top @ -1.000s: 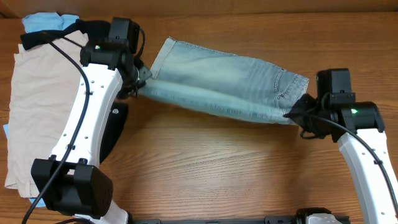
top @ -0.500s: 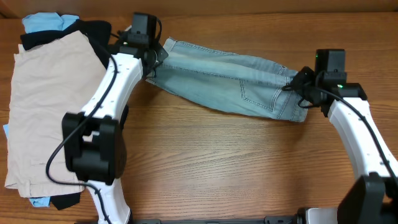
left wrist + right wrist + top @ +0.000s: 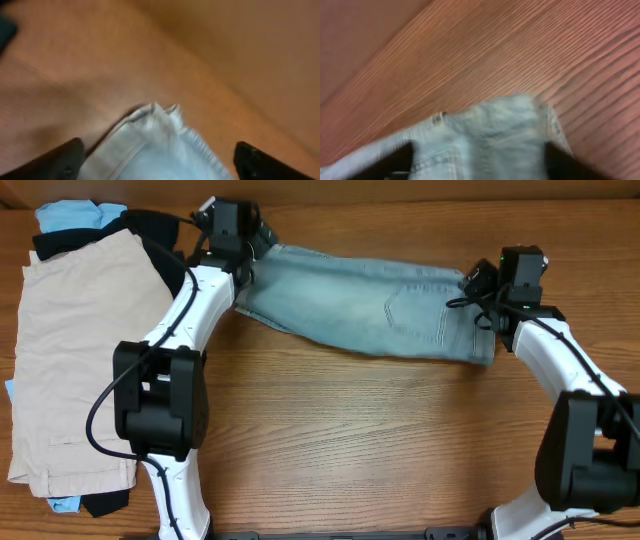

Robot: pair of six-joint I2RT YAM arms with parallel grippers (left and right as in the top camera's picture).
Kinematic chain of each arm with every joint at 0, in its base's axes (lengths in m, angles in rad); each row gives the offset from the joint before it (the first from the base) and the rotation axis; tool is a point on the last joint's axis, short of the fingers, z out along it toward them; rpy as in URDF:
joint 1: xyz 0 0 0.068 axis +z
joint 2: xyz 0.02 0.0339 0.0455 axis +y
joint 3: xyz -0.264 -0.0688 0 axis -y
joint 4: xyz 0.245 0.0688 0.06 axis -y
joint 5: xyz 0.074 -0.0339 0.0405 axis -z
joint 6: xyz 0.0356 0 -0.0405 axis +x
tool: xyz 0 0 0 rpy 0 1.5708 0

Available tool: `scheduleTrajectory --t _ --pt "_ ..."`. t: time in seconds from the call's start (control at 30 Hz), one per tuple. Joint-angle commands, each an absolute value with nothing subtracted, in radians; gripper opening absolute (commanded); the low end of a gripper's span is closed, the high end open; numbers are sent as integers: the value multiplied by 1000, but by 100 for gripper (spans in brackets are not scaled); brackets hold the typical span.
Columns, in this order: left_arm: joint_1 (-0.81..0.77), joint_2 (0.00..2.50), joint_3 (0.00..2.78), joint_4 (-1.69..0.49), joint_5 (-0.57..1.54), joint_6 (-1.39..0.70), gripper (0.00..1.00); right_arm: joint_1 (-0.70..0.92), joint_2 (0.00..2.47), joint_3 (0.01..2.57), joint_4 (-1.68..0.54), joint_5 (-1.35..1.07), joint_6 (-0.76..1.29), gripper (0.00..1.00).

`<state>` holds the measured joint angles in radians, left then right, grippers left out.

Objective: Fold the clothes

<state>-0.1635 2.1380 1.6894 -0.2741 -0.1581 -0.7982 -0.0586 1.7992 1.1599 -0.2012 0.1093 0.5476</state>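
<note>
Stretching wide across the far side of the surface [image 3: 350, 440], the denim shorts [image 3: 360, 305] lie as one long band. A back pocket faces up, and an arm is stationed at each end.

The left claw [image 3: 252, 252] sits at the left end. Its wrist view shows dark fingers [image 3: 65, 157] spread well apart with the cloth's corner lying loose between them, so I read it as released. It's the same on the right. The right claw [image 3: 478, 288] is at the waist end with its fingers [image 3: 402, 157] wide either side of the denim, apparently let go too, though both views are blurred.

By my judgement this is roughly halfway for this garment: the lengthwise fold looks done, while the crosswise fold and stacking are still to come. The beige shorts [image 3: 70, 350] lie flat at far left over a black garment [image 3: 150, 228] and a sky-blue garment [image 3: 68, 215].

A second ago the denim sagged between the arms, nearer the middle of the surface. Now it has travelled back and lies flatter, with both arms reaching further away.
</note>
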Motion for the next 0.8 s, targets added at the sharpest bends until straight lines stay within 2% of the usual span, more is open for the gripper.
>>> scheduleTrajectory --t 0.0,0.2,0.43,0.6,0.77 --pt "-155 2146 1706 -219 -194 -681 100 -63 1804 1184 -168 138 546 100" --pt "-149 2103 1742 -313 -120 -502 100 -63 1744 1185 -229 138 515 100" --pt "-149 2081 1753 -508 112 -189 100 -63 1653 1185 -393 60 249 98" --pt "-148 2109 1752 -569 151 -6 100 -62 1653 1185 -475 -23 200 92" --pt "-137 2163 1751 -548 168 136 96 -49 1653 1185 -477 -60 201 91"
